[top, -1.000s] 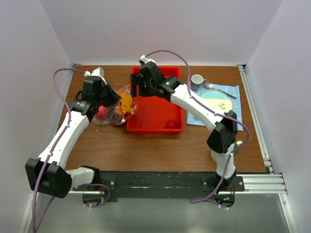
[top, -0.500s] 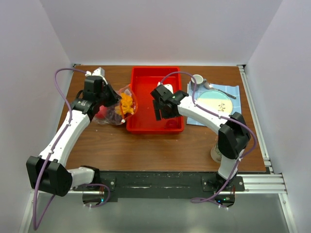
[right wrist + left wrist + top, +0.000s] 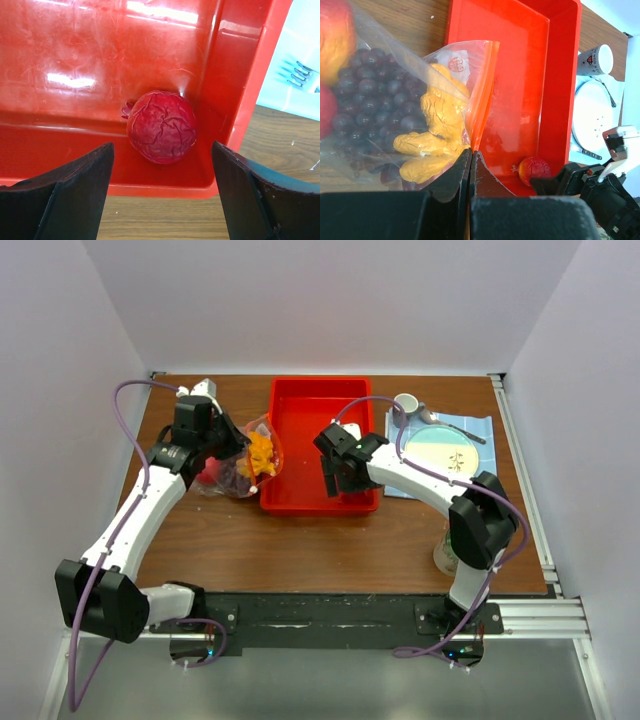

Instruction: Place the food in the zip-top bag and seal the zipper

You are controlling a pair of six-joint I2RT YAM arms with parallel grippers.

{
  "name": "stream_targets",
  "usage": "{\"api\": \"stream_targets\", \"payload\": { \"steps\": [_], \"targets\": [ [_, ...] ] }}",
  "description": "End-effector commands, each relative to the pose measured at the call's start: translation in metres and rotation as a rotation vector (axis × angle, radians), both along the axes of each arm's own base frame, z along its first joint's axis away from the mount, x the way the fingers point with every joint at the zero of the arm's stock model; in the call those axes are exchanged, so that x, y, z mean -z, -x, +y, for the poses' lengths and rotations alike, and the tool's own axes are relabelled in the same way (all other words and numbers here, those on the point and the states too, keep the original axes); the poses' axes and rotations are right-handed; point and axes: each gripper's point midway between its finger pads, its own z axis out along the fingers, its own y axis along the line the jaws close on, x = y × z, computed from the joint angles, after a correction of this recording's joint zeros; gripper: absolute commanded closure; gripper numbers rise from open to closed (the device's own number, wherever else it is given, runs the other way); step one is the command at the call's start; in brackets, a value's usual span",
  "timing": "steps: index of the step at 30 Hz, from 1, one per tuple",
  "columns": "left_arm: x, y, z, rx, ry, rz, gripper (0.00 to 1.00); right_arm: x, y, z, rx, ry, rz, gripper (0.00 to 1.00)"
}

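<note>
Right claw (image 3: 162, 150): jaws spread wide, holding nothing, poised over a round red fruit (image 3: 161, 126) that sits centred between the two fingers and apart from both. The fruit's skin is dark red and wrinkled, with a small frilled tip on one side. It lies alone in the near right corner of the red tray (image 3: 75, 50), close to the right wall. Left claw (image 3: 471, 159): jaws pressed together, pinching the zip-top bag (image 3: 395, 65) at the lower end of its zipper (image 3: 487, 85), an orange-red strip that runs up along the mouth edge. The bag is clear and crinkled, with a small white label patch near the top. It holds a lumpy yellow-orange cluster (image 3: 437, 130), dark purple grapes (image 3: 370, 95) and reddish fruit at the far left, partly out of frame. The bag lies on the table (image 3: 300, 540) with its mouth edge held up over the tray's left rim. To the right of the tray stand a white mug (image 3: 595, 60) and a plate (image 3: 595, 120).
</note>
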Motion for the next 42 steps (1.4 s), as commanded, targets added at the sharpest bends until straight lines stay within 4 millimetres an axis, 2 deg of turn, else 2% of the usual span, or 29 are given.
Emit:
{"api": "stream_targets", "payload": {
  "steps": [1,4,12,17,20,23,24,26,36,40,42],
  "targets": [
    [-0.022,-0.011,-0.005,0.017,0.016,-0.073,1.0,0.008,-0.005,0.008,0.015,-0.03,0.013,0.17],
    [-0.021,-0.011,-0.004,0.012,0.013,-0.072,1.0,0.018,-0.002,0.009,0.015,-0.031,0.041,0.17],
    [-0.021,-0.011,-0.004,0.014,0.014,-0.074,1.0,0.027,-0.001,0.016,0.012,-0.055,0.067,0.2],
    [-0.019,-0.01,-0.004,0.013,0.017,-0.068,1.0,0.028,-0.004,0.025,-0.008,-0.089,0.075,0.34],
    [-0.019,-0.01,-0.004,0.014,0.019,-0.069,1.0,0.026,-0.009,0.03,-0.018,-0.095,0.07,0.37],
    [-0.019,-0.01,-0.004,0.013,0.018,-0.069,1.0,0.021,-0.016,0.038,-0.031,-0.119,0.056,0.37],
    [-0.019,-0.009,-0.004,0.014,0.019,-0.071,1.0,0.025,-0.017,0.039,-0.037,-0.117,0.067,0.37],
    [-0.02,-0.009,-0.003,0.01,0.017,-0.073,1.0,0.025,-0.02,0.042,-0.051,-0.121,0.073,0.33],
    [-0.018,-0.009,-0.004,0.01,0.018,-0.068,1.0,0.035,-0.022,0.044,-0.071,-0.107,0.087,0.28],
    [-0.018,-0.009,-0.004,0.01,0.019,-0.069,1.0,0.039,-0.025,0.046,-0.078,-0.11,0.087,0.31],
    [-0.018,-0.009,-0.003,0.007,0.018,-0.067,1.0,0.037,-0.027,0.046,-0.081,-0.114,0.085,0.38]
  ]
}}
